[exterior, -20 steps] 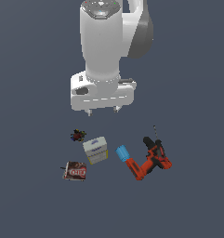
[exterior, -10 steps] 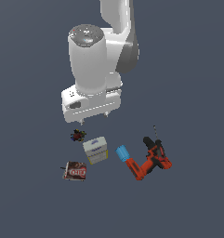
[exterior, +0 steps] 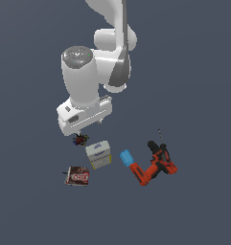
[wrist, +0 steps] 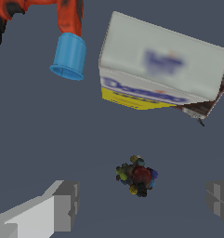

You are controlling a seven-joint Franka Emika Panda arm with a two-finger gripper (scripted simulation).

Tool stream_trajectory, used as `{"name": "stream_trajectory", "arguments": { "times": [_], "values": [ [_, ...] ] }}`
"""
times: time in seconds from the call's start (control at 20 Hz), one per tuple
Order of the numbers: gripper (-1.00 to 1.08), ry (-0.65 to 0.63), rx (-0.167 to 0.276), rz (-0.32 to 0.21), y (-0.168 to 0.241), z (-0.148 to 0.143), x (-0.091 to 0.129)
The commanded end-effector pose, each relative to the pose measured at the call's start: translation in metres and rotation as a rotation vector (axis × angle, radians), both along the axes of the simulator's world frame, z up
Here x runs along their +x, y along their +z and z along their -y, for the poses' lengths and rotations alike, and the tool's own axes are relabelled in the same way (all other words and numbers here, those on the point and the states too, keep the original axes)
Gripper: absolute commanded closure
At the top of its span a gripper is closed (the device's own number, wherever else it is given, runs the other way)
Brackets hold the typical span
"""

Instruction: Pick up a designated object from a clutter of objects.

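Observation:
The designated object (exterior: 80,139) is a tiny dark lump with red and coloured specks, lying on the floor at the far edge of the clutter of objects. My gripper (exterior: 83,130) hangs just above it, still apart from it. In the wrist view the lump (wrist: 136,175) lies between my two grey fingertips (wrist: 62,204), a little ahead of the line joining them. The gripper (wrist: 141,202) is open and holds nothing.
A white-and-yellow box (exterior: 98,154) stands close beside the lump and shows large in the wrist view (wrist: 162,65). A flat dark-red box (exterior: 77,176), a blue cylinder (exterior: 127,158) and a red-black power drill (exterior: 157,162) lie nearby on the grey floor.
The arm has swung toward the exterior view's left and lowered, bringing the gripper from above the box area to just over the speckled lump. The objects have not moved.

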State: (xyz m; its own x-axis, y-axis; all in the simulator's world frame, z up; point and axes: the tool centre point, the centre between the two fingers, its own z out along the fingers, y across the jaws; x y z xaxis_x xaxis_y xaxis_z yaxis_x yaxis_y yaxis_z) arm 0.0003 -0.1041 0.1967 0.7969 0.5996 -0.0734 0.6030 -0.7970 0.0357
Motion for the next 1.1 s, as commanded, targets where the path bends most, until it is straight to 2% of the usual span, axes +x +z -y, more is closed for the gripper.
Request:
{"name": "stream_trajectory", "arguments": {
  "times": [0.0,1.05],
  "values": [
    [-0.92,0.06,0.002,-0.005,-0.01,0.008,-0.002],
    [-0.92,0.554,0.052,-0.018,-0.086,0.064,-0.029]
  ]
}}
